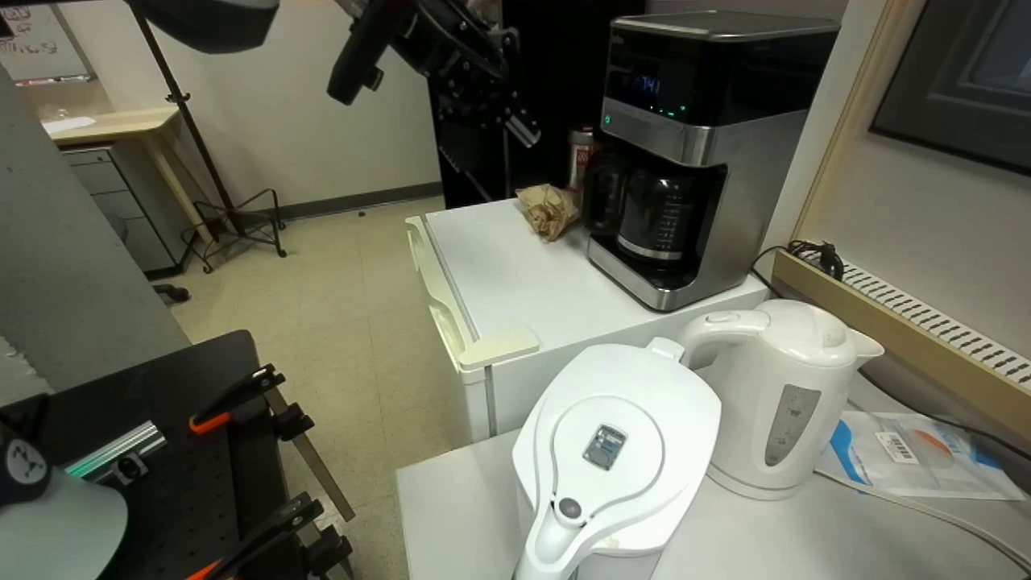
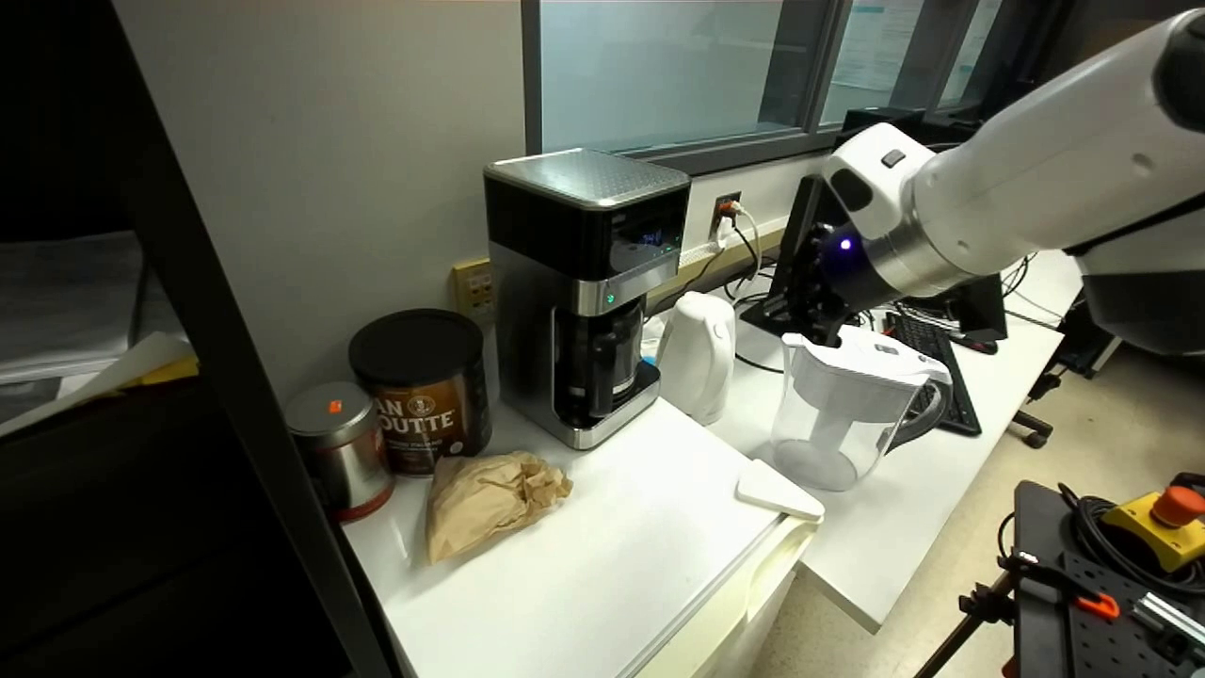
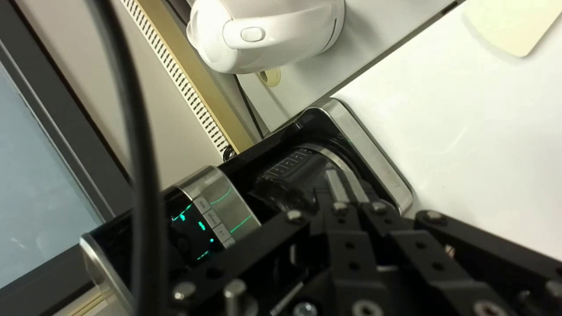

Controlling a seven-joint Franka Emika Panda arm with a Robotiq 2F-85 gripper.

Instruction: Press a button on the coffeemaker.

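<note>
Hovering apart from the coffeemaker [image 1: 709,145], your gripper [image 1: 523,131] has its fingers [image 3: 336,187] closed together at the tips. The machine stands upright on the low white unit [image 2: 612,556], its carafe [image 1: 656,211] seated in the lower recess and its display [image 1: 647,85] lit. In an exterior view you see a crumpled paper bag [image 2: 494,501] off to one side of it, near a coffee tin [image 2: 421,391]. The white kettle [image 1: 769,395] stands past the machine's other side, on the desk [image 2: 904,513], with the water-filter jug [image 1: 620,435] near the kettle.
</note>
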